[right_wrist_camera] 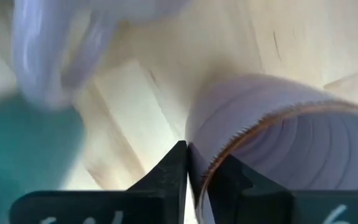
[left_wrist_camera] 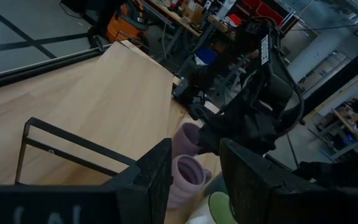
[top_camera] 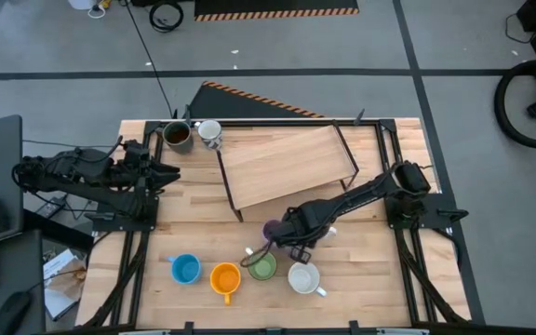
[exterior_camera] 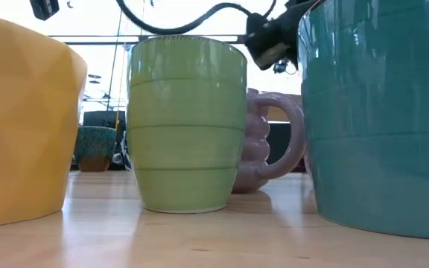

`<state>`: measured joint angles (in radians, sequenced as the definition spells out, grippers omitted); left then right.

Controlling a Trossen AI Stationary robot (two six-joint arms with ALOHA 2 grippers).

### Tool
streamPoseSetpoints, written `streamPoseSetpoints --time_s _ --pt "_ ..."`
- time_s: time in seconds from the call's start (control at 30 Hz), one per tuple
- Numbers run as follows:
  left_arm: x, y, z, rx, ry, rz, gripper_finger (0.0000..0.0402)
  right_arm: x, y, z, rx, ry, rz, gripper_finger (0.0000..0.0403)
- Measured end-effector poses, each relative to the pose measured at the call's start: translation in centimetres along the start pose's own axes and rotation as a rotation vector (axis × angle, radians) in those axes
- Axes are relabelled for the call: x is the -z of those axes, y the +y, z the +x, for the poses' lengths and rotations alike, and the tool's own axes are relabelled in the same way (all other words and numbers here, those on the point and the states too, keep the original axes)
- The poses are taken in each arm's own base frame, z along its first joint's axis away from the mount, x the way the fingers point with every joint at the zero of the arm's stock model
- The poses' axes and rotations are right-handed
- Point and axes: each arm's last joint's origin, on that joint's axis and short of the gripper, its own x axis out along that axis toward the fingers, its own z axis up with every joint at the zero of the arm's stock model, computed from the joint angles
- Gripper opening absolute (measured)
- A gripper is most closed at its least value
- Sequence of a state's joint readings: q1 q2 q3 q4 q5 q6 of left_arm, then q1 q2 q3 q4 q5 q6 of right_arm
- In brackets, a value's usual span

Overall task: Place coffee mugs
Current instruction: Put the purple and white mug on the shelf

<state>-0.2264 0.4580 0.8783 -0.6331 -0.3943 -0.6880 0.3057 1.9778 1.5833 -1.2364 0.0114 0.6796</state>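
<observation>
My right gripper reaches over the near middle of the table and is shut on a lilac mug. A second lilac mug stands just beside it, next to the green mug. The blue mug, orange mug and white mug stand in a row near the table's near edge. The dark brown mug and the patterned mug stand at the far left. My left gripper is open and waits at the left side, touching nothing. My right gripper holds the lilac mug by its rim, one finger inside the mug and the other finger outside against the wall. The fingers come from above, pointing almost straight down. Whether the mug's base touches the table I cannot tell.
A wooden shelf on a black wire frame stands tilted at the table's far middle. Black rails run along both sides of the table. Bare wood lies between the shelf and the row of mugs.
</observation>
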Motion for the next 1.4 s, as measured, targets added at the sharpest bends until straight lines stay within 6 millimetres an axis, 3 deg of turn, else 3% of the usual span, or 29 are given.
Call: streamPoseSetpoints --time_s 0.3,0.6,0.87,1.03,1.2,1.4 --pt "0.0 0.0 0.0 -0.005 -0.005 -0.022 0.0142 1.2 0.9 -0.1 0.051 0.012 -0.552 0.0049" --pt "0.0 0.0 0.0 -0.008 -0.008 -0.041 0.0142 1.3 0.8 -0.1 0.049 0.025 -0.59 0.0073" --pt "0.0 0.0 0.0 -0.008 -0.008 -0.042 0.0142 1.6 0.6 -0.6 0.036 0.034 -0.433 0.0157" --pt "0.0 0.0 0.0 -0.009 -0.007 -0.042 0.0142 0.8 0.5 -2.0 -0.017 0.008 -0.16 0.02" --pt "0.0 0.0 0.0 -0.009 -0.008 -0.042 0.0142 -0.5 0.5 -3.0 -0.094 -0.06 0.076 0.0221" --pt "0.0 0.0 0.0 -0.009 -0.008 -0.043 0.0142 -1.4 0.2 -2.7 -0.138 -0.087 0.317 0.0218"
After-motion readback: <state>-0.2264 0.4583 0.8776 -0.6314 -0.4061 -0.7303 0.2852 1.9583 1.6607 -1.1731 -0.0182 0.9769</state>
